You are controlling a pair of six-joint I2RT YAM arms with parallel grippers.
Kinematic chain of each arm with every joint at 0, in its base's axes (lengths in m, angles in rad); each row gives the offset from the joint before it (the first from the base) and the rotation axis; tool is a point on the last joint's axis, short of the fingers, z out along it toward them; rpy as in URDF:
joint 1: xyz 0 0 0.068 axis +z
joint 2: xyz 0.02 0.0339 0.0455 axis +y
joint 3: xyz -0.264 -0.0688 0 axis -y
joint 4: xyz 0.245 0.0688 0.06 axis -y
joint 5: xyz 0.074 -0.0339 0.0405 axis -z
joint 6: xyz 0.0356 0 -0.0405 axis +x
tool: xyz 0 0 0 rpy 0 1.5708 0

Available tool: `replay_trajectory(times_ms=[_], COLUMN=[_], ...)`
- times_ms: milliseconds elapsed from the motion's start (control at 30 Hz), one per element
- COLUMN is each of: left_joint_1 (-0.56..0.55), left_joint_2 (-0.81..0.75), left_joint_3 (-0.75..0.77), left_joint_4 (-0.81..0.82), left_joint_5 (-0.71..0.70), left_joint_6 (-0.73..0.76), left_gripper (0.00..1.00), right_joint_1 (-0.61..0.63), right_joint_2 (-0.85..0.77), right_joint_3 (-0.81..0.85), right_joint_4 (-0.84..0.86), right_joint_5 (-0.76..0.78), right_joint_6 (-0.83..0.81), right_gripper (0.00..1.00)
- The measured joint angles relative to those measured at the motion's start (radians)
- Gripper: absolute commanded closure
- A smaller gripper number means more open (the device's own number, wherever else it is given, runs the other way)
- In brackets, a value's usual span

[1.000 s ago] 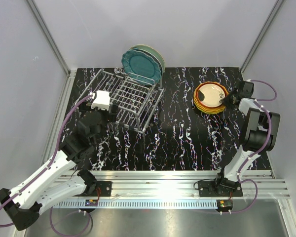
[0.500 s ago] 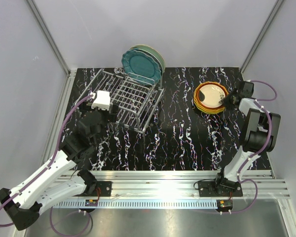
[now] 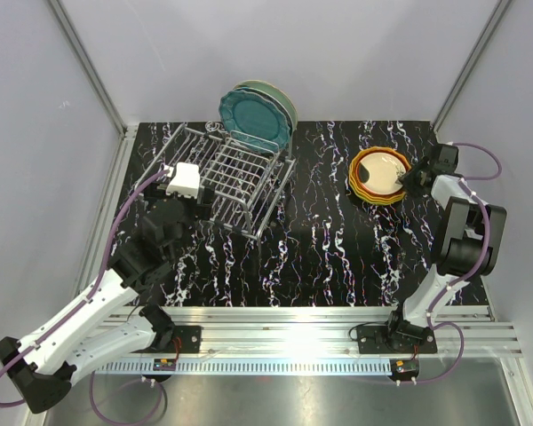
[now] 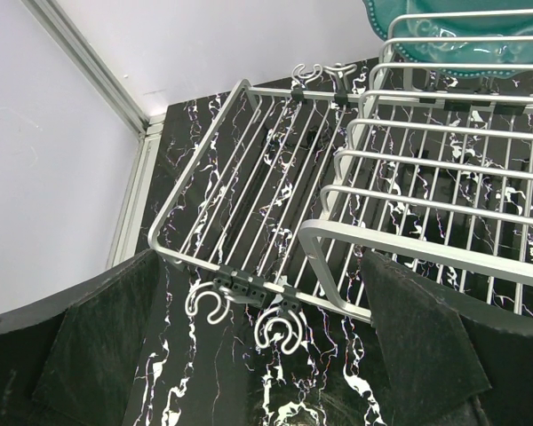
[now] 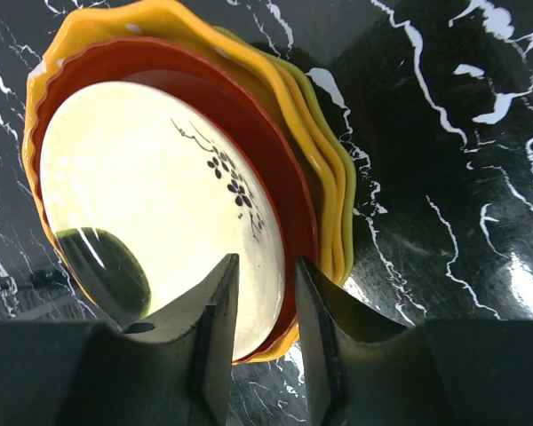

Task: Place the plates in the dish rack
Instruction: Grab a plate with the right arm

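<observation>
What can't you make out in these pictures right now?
Mint plate: top view, mostly behind the teal plate.
Lower stacked plates: right wrist view, only rims show under the cream plate.
Right gripper: same view, its fingers cover the rim, so contact is unclear.
Teal plate: left wrist view, cut off by the top edge.

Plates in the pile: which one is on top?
The cream plate with black flowers; the orange plate and lime plate lie under it.

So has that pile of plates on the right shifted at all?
No. The pile of plates sits on the same spot of the black table, just as far from the wire rack as before.
</observation>
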Motion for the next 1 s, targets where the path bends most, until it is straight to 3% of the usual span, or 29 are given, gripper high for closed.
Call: replay_trajectory(times_ms=[867, 1000], left_joint_1=[0.0, 0.0], left_joint_2=[0.009, 0.013], left_joint_3=[0.0, 0.0], left_joint_4=[-0.002, -0.003], left_joint_5=[0.018, 0.018], left_joint_6=[0.0, 0.0], left_gripper=[0.01, 0.01], right_joint_1=[-0.001, -0.001], right_joint_2=[0.019, 0.026], right_joint_3=[0.033, 0.04], right_joint_4=[-0.036, -0.036], right_joint_5=[0.019, 0.018], right_joint_6=[-0.01, -0.012], right_gripper=[0.68, 0.77])
